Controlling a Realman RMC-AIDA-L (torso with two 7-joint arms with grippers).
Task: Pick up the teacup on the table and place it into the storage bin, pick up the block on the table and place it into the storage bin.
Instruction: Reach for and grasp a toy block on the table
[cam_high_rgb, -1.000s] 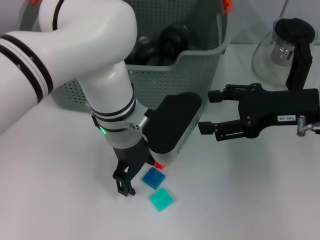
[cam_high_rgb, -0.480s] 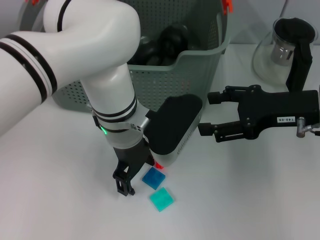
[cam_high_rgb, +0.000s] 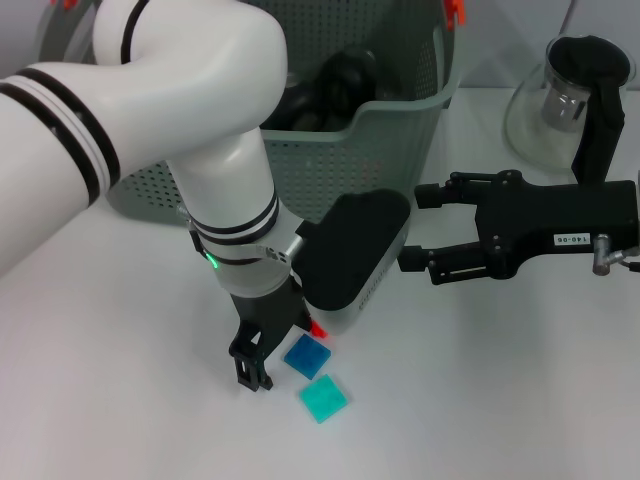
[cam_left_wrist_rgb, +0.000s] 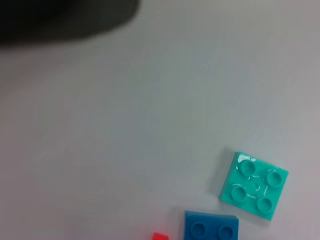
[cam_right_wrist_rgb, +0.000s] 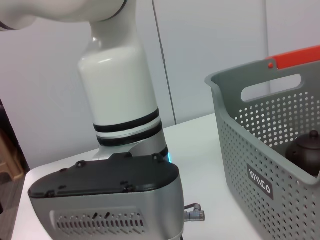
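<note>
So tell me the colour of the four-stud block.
Turquoise block, clearest in the left wrist view.

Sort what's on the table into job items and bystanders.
Job items: blue block, teal block, red block, storage bin, left gripper.
Bystanders: glass jug, idle right gripper beside the bin.

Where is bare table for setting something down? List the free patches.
Free: white table on the left end effector's outer side, and table below the right end effector. Crowded: around the blue block, teal block and storage bin.
</note>
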